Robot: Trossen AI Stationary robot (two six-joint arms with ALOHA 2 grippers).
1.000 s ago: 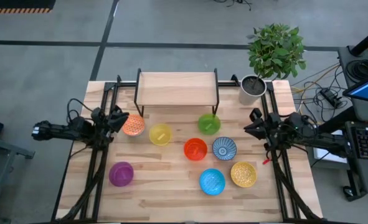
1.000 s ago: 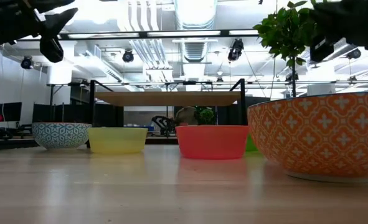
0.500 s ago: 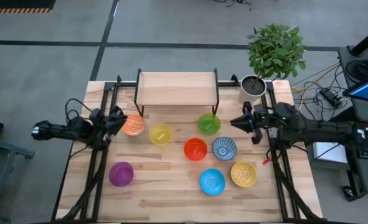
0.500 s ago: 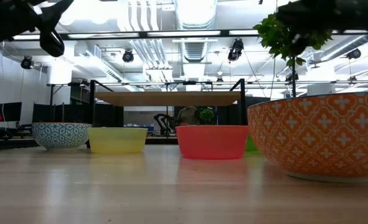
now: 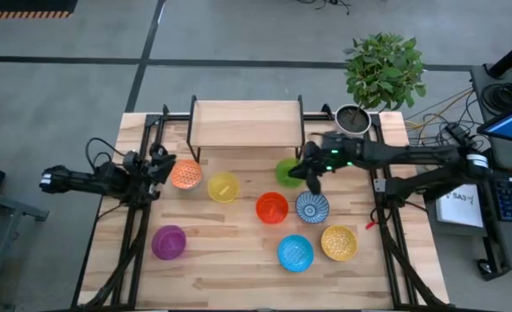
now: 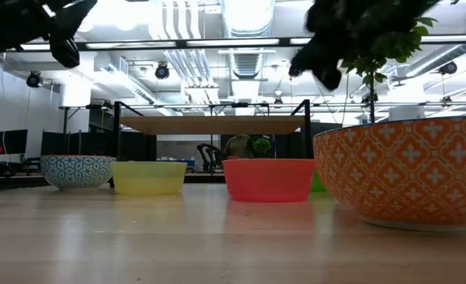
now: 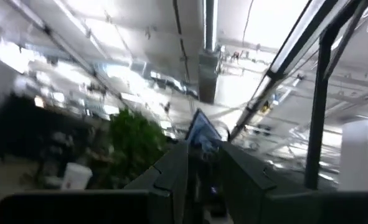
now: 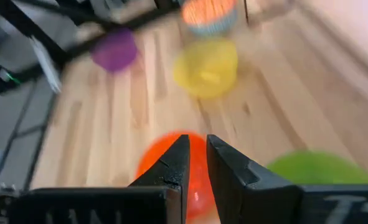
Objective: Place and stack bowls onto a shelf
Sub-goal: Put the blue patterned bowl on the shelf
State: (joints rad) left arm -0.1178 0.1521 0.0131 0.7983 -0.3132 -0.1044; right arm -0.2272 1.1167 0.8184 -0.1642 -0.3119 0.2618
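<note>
High view: your right gripper (image 5: 312,170) hovers beside the green bowl (image 5: 288,173); the shelf (image 5: 247,123) top is bare.
Low view: red bowl (image 6: 268,179) sits before the shelf.
Right wrist view: fingers (image 8: 173,169) nearly closed, holding nothing.
Left gripper (image 5: 163,165): fingers' state unclear.

Eight bowls sit on the bench (image 5: 238,269) — one each of orange (image 5: 184,174), yellow (image 5: 223,187), green (image 5: 288,172), red (image 5: 271,208), blue-and-white patterned (image 5: 312,208), purple (image 5: 168,242), plain blue (image 5: 295,253) and speckled yellow (image 5: 339,243). One shelf (image 5: 246,122), one potted plant (image 5: 382,74) — and two arms.
</note>
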